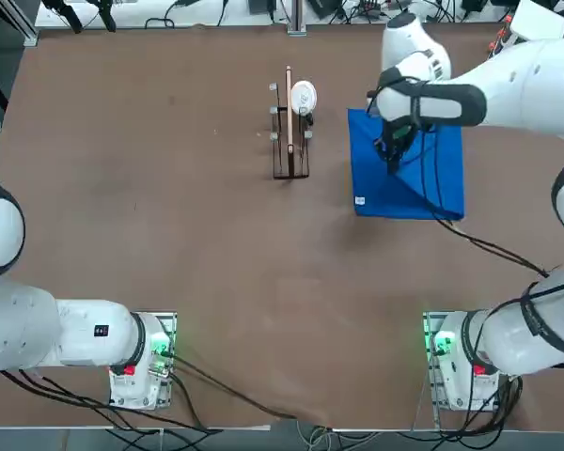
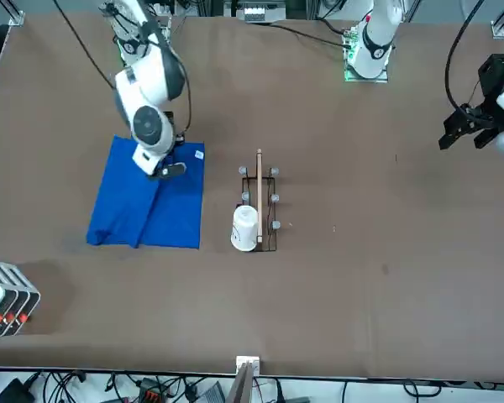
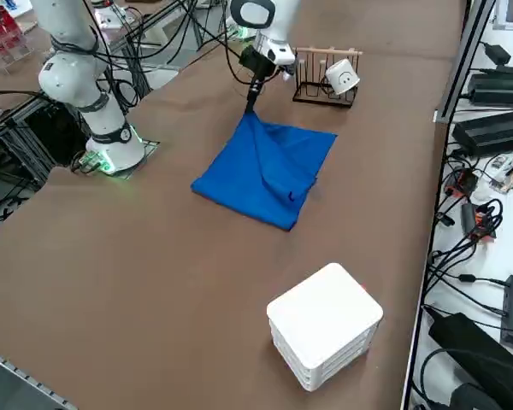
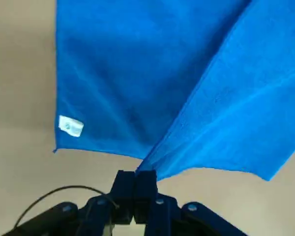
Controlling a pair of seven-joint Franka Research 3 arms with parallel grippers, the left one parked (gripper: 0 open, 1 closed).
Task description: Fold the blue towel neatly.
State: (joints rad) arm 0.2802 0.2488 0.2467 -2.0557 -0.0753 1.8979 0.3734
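Observation:
The blue towel (image 1: 423,188) lies on the brown table to the right of the rack, partly folded, with a diagonal ridge running across it. Its small white tag (image 1: 360,200) sits at the near left corner. My right gripper (image 1: 392,162) hovers over the towel's left half, shut on a pinched edge of the cloth and lifting it slightly. In the wrist view the fingers (image 4: 134,183) are pressed together on the edge of the towel (image 4: 152,73), and the tag (image 4: 70,126) shows. The front view shows the towel (image 2: 143,206) under the gripper (image 2: 166,171).
A small wooden rack (image 1: 289,141) holding a white cup (image 1: 303,96) stands just left of the towel. A white box (image 3: 325,333) rests near the table's far right corner. Cables trail from the right arm across the table.

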